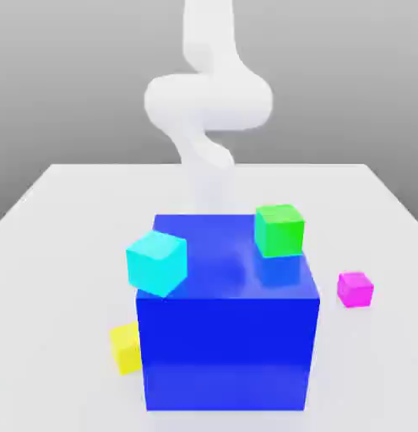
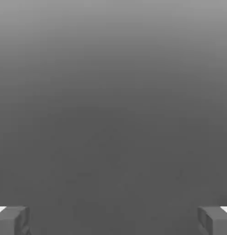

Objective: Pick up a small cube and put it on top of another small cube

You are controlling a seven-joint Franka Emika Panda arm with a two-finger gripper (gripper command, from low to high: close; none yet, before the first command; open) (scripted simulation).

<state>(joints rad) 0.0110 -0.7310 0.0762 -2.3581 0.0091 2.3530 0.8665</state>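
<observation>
My claw (image 2: 113, 221) is spread wide, fingers apart, with nothing between them. In the exterior view, taking the blue cube (image 1: 227, 337) as the clock's centre, the pink cube (image 1: 355, 289) sits on the table (image 1: 60, 253) near two o'clock; the green cube (image 1: 279, 231) rests on blue's top, toward one o'clock.

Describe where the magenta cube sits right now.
In the exterior view, the magenta cube rests on the white table, off the big blue block's side toward the view's right, apart from it.
</observation>
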